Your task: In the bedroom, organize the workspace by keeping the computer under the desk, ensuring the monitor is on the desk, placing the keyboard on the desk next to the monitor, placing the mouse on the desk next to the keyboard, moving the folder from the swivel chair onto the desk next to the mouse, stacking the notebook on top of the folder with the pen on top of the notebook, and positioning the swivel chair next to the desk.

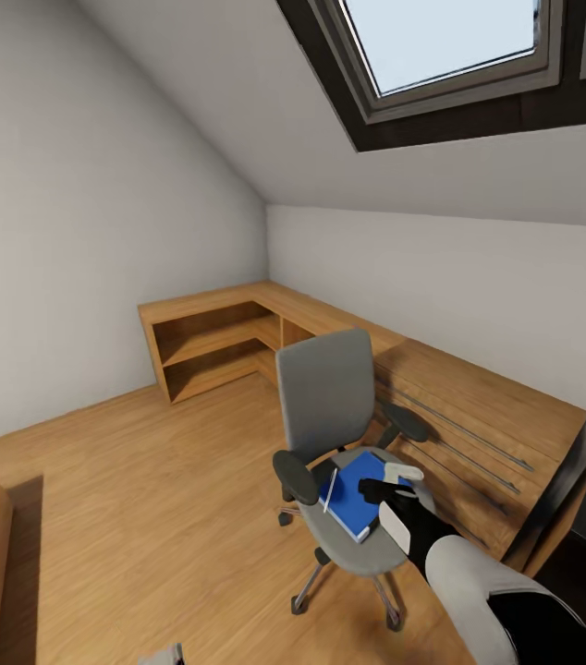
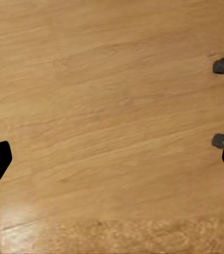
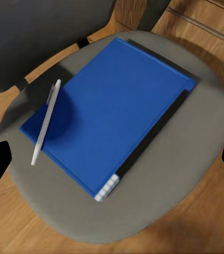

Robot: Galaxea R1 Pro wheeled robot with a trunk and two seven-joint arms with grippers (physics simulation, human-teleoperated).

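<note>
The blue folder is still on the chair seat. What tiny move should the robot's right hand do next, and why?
Probably lower the right gripper to the folder's near edge. It hovers open above the swivel chair seat, touching nothing. The pen lies partly on the folder's other edge, so gripping away from it seems safer.

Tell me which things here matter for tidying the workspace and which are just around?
Part of the job: swivel chair, blue folder on its seat, pen lying across the folder's edge, right gripper above them.

Just around: low wooden shelving, skylight, wood floor.
</note>
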